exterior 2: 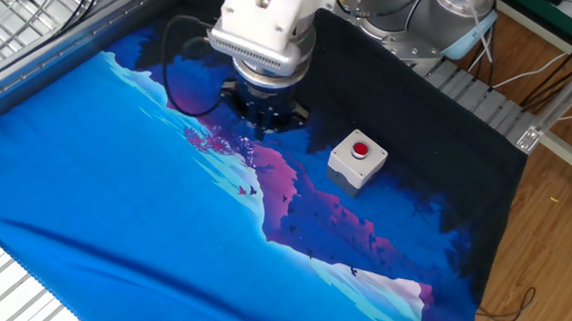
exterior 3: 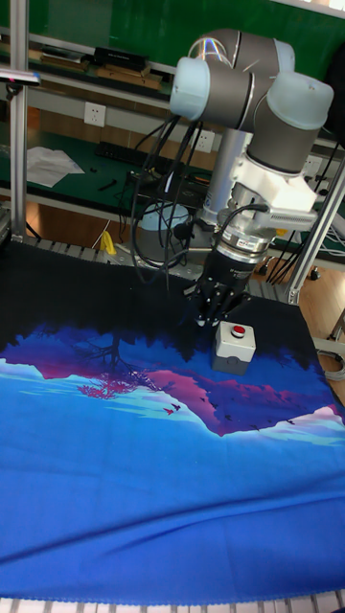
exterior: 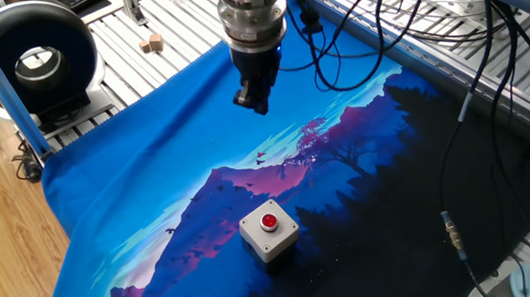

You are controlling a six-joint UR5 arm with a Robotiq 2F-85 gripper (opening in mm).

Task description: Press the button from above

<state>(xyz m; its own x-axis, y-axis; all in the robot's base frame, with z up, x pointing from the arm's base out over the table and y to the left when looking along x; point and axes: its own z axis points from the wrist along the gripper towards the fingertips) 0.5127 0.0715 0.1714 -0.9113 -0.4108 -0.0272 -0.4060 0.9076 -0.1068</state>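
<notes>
The button (exterior: 269,222) is a small glossy red disc set in the top of a light-grey square box (exterior: 271,241). The box stands on the printed blue cloth, and the button also shows in the other fixed view (exterior 2: 360,149) and the tall view (exterior 3: 239,332). My gripper (exterior: 252,102) hangs above the cloth, well behind the box and apart from it. In the other fixed view the gripper (exterior 2: 262,119) is left of the box, and in the tall view it (exterior 3: 213,311) is just left of it. The dark fingers point down; no view shows whether there is a gap between them.
The blue mountain-print cloth (exterior: 156,154) covers the table. A black ring-shaped device (exterior: 38,60) and a small wooden block (exterior: 152,43) sit on the slatted metal at the back left. Black cables (exterior: 369,43) hang behind the gripper, and a cable plug (exterior: 449,225) lies at the right.
</notes>
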